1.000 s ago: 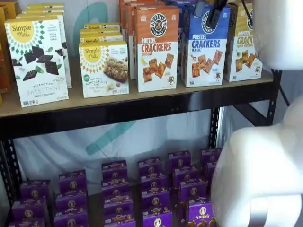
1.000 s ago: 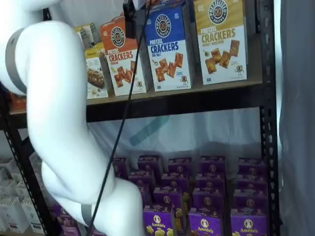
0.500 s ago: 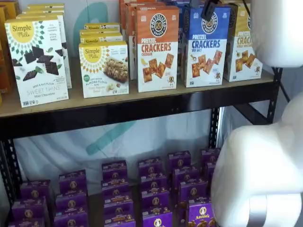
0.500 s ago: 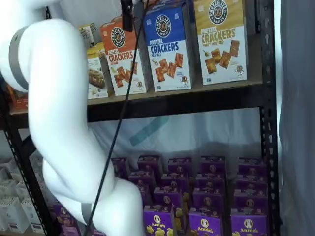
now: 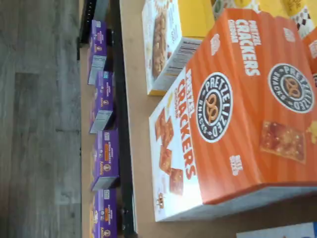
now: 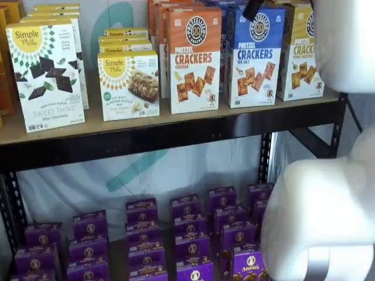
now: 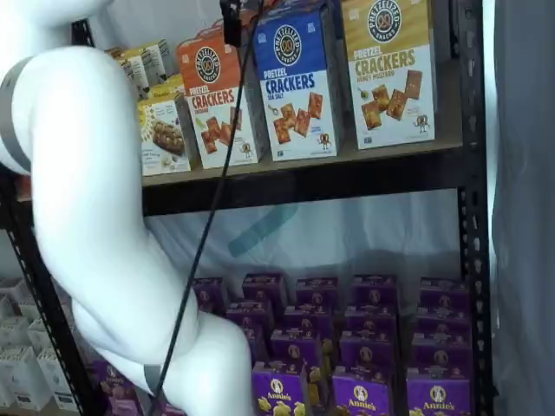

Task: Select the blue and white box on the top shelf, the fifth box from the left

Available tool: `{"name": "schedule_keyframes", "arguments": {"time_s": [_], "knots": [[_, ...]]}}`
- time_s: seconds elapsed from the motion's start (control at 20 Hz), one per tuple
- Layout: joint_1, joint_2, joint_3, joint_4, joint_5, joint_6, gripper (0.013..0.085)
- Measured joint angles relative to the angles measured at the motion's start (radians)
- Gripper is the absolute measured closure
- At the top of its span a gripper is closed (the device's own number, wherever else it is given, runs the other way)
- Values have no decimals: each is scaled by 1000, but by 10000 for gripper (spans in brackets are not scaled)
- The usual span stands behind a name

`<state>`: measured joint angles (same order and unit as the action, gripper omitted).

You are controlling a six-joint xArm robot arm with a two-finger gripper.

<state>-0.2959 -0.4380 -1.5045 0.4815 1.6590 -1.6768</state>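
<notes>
The blue and white box [image 6: 254, 57] stands upright at the front of the top shelf [image 6: 176, 133], between the orange Cheddar box [image 6: 194, 60] and the yellow-topped box [image 6: 303, 54]; both shelf views show it so.

Only a black fingertip of the gripper [image 6: 252, 9] shows at the upper edge in a shelf view, in front of the box's blue top. A second dark tip [image 7: 231, 21] with a cable beside it hangs by the box's upper left corner. No gap is visible in either view, and the fingers look close together and hold nothing.

Procedure, as judged:
- Centre the fingers over the box's narrow sides before descending.
- Keep clear of both neighbouring boxes; they stand just beside it.
- Close only once the fingers straddle the box.

Legible text:
- Target: "PRETZEL CRACKERS SEA SALT", round black logo.
- Orange box: "PRETZELIZED", "PRETZEL CRACKERS CHEDDAR".
- Yellow-topped: "CRACKERS HONEY MUSTARD".
- Far left: "Simple Mills", "SWEET THINS" [image 6: 45, 75].
- Lower shelf: purple "Annie's" boxes [image 7: 359, 388].
</notes>
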Motion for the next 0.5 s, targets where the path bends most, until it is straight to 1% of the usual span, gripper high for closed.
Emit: {"name": "schedule_keyframes", "arguments": {"time_s": [0.15, 0.5], "knots": [[-8, 14, -12, 1, -14, -10, 130], [-26, 98, -108, -19, 23, -31, 130]]}}
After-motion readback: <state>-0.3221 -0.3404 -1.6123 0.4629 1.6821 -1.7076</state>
